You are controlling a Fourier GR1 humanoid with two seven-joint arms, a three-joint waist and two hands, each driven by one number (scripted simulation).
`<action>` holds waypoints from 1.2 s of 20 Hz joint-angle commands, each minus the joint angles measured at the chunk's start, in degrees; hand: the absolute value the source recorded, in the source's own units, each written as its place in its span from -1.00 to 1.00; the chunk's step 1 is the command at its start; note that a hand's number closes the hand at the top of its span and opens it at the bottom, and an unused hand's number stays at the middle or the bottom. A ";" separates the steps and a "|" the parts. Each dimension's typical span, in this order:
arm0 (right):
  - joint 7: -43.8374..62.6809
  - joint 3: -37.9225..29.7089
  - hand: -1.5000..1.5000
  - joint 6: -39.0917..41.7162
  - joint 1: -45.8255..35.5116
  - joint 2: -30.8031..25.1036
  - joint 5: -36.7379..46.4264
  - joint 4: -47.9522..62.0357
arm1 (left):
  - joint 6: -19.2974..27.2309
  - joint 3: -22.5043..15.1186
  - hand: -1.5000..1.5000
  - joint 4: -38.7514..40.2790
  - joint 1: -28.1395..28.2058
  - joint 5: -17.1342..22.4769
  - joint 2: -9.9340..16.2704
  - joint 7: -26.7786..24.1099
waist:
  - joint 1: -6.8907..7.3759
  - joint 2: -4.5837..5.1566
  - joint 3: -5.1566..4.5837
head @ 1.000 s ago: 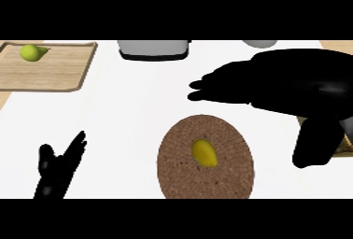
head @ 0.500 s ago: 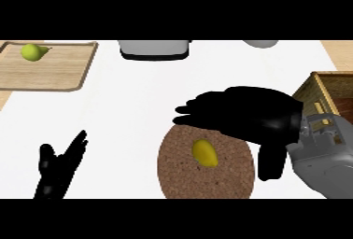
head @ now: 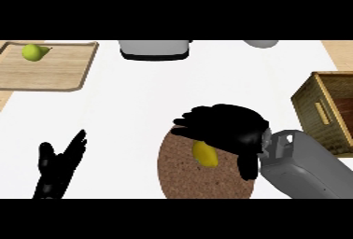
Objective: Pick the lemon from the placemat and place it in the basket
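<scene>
Hovering our right hand [head: 224, 127] over the lemon [head: 205, 154] at lower centre, fingers together and straight and holding nothing. We should lower straight, then curl round it on the placemat [head: 186, 175].

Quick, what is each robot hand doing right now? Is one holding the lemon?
Left hand: open, fingers straight, holding nothing.
Right hand: over the lemon on the placemat; cannot tell if it grips it.
</scene>
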 commanded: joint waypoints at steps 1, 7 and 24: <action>-6.30 0.67 -1.00 -4.25 2.46 -0.24 5.00 4.85 | -1.19 -0.04 0.00 1.58 1.26 0.15 -0.69 1.94 | -0.04 0.36 -0.59; -9.45 0.70 -1.00 -5.54 4.27 2.34 9.76 6.75 | -1.38 1.33 0.00 1.00 1.02 -1.53 -1.28 1.83 | -0.27 0.23 -0.60; -16.19 2.25 -1.00 -12.75 8.96 9.63 23.84 15.15 | -3.87 5.04 0.00 2.33 1.42 -4.11 -3.32 0.94 | -0.32 0.22 -0.62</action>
